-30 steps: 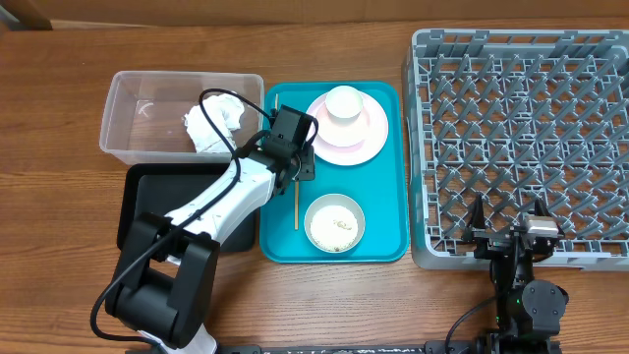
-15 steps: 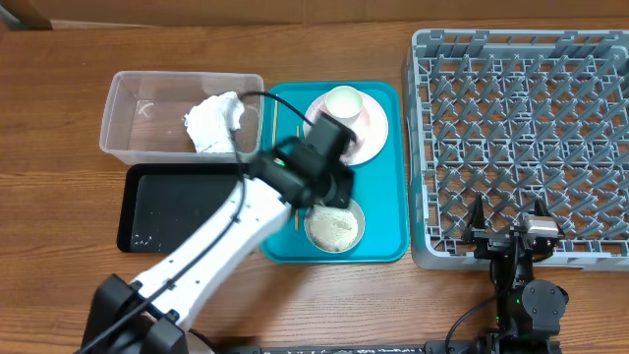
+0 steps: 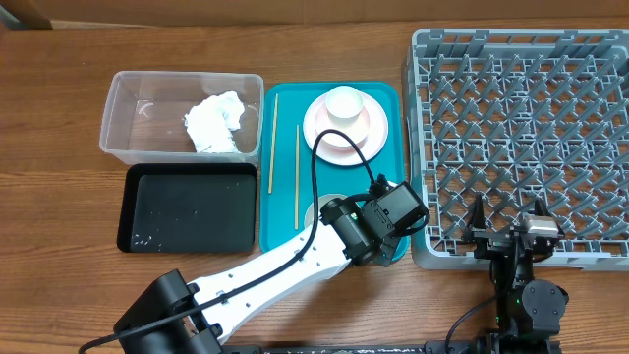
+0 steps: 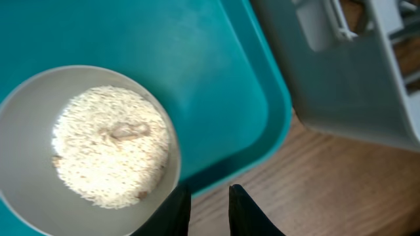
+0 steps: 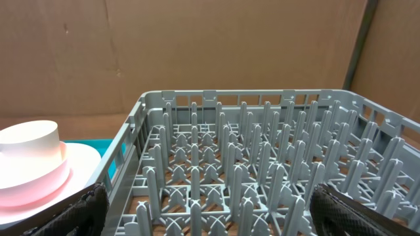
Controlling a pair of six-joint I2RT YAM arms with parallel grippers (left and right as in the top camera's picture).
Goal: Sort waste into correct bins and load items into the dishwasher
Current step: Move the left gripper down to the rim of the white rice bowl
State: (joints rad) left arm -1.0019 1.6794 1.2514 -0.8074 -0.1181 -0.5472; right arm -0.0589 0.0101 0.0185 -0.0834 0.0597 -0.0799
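Note:
A small bowl of white rice (image 4: 85,147) sits at the front of the teal tray (image 4: 216,78). In the overhead view my left arm covers most of that bowl (image 3: 327,203). My left gripper (image 4: 209,191) (image 3: 391,214) hangs over the bowl's right rim and the tray's front right corner, its fingers nearly together with nothing between them. A pink-white plate (image 3: 346,136) carries a small white bowl (image 3: 345,102). Two chopsticks (image 3: 297,177) lie on the tray's left side. The white tissue (image 3: 214,124) lies in the clear tub (image 3: 123,98). My right gripper (image 5: 210,219) (image 3: 506,231) is open and empty at the front edge of the grey rack (image 3: 521,138). No red wrapper is in view.
The black tray (image 3: 192,202) lies in front of the tub and holds a few rice grains (image 3: 142,238). The rack's corner (image 4: 354,72) stands close to the right of my left gripper. The right wrist view shows the rack's pegs (image 5: 262,164) and the plate (image 5: 46,187).
My left arm swung from beside the tub across the teal tray to its front right corner, over the rice bowl. Both chopsticks now show fully. The right arm has not moved.

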